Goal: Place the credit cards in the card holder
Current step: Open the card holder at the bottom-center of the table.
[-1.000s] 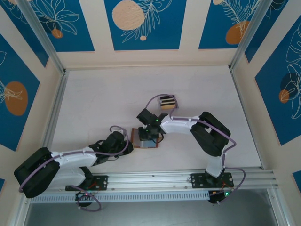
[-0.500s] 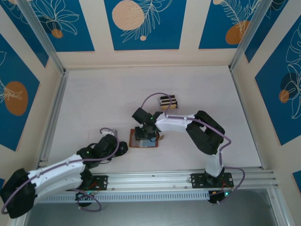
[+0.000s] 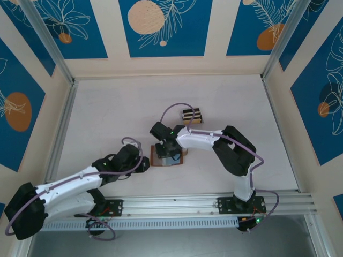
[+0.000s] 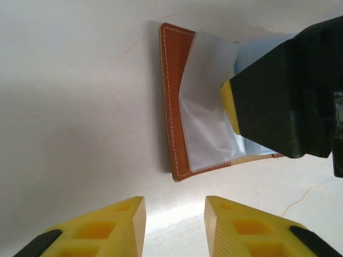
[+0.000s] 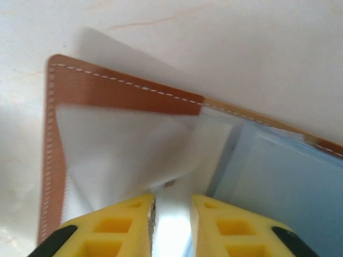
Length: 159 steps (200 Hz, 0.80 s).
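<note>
The card holder (image 3: 158,156) lies open on the table, brown leather with a clear plastic sleeve (image 4: 206,134) inside. A pale grey-blue panel (image 5: 289,182) covers its right half. My right gripper (image 3: 170,151) is down on it, jaws a narrow gap apart, tips (image 5: 172,214) at the raised edge of the sleeve; whether they pinch it is unclear. My left gripper (image 4: 175,225) stands open just off the holder's near-left corner (image 4: 179,174), touching nothing. The credit cards (image 3: 192,115), black and tan, stand in a stack behind the right arm.
The right gripper's black body (image 4: 292,91) hangs over the holder's right side. Metal rails run along the left edge (image 3: 61,128) and the near edge (image 3: 177,202) of the white table. Patterned walls enclose the table on three sides.
My left gripper let go, opened and pulled back, then came forward again to the holder's left corner. The right gripper turned slightly over the holder.
</note>
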Tool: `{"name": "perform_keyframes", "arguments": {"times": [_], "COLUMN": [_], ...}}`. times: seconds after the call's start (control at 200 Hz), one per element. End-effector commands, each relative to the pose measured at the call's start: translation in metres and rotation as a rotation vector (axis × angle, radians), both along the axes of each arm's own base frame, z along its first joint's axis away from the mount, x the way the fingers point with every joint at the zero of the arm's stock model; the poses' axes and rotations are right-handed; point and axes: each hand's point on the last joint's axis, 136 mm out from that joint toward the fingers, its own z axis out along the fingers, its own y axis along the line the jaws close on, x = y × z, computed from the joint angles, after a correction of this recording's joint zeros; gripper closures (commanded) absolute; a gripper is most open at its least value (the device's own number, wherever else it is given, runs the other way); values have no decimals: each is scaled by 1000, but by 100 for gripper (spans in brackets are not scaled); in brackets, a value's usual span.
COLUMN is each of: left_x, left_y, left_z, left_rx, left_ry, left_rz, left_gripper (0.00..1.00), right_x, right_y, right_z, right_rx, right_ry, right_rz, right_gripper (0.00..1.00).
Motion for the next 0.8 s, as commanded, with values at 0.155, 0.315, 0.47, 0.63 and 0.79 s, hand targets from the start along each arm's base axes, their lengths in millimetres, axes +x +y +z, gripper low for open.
{"name": "perform_keyframes", "arguments": {"times": [0.155, 0.315, 0.47, 0.63, 0.79], "left_x": [14, 19, 24, 27, 35], "left_y": [-31, -44, -48, -62, -72], "left_z": [15, 25, 38, 44, 39], "left_rx": [-23, -38, -43, -57, -39], "left_ry": [-23, -34, -54, -44, -21], "left_rz": [-88, -116, -124, -165, -177], "left_gripper": [71, 73, 72, 75, 82], "right_x": [-2, -4, -2, 1, 3], "right_y": [-9, -10, -17, -30, -44], "right_z": [33, 41, 39, 35, 27], "right_rx": [-3, 28, 23, 26, 30], "right_ry": [-37, -29, -22, -10, 12], "right_rz": [51, 71, 57, 19, -29], "right_gripper": [83, 87, 92, 93, 95]}}
